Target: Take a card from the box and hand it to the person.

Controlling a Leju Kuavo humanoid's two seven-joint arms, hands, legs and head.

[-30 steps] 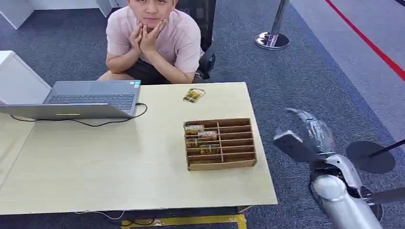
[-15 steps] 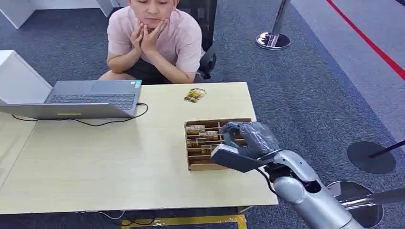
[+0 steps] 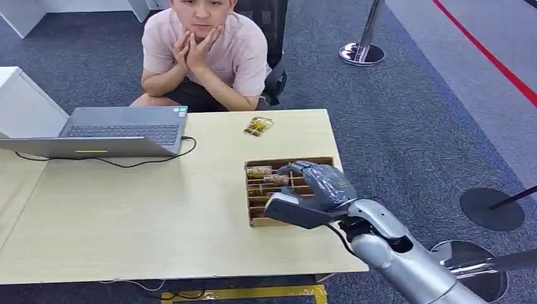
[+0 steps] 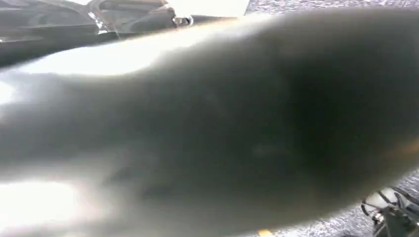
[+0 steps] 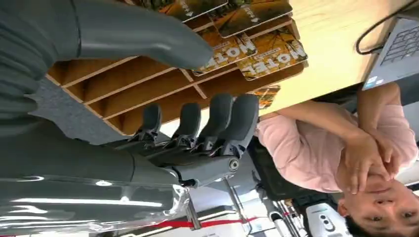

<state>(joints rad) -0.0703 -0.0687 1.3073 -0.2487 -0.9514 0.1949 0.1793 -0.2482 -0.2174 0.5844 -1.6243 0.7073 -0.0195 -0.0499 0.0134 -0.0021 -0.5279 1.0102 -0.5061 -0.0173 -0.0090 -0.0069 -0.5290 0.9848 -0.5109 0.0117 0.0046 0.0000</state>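
A wooden box with slotted rows stands near the table's right edge. Several cards lean in its left rows; close up they read "MOTEL". My right hand hovers over the box's right half, fingers apart and holding nothing. In the right wrist view the thick thumb reaches over the dividers next to the cards, and the dark fingers hang past the box's far wall. The person sits behind the table, chin resting on both hands.
A few loose cards lie on the table between the box and the person. An open laptop with its cable sits at the back left. Stanchion bases stand on the carpet to the right.
My right hand swung in from beside the table to above the box, then slid a little further left over its rows. The person stays still.
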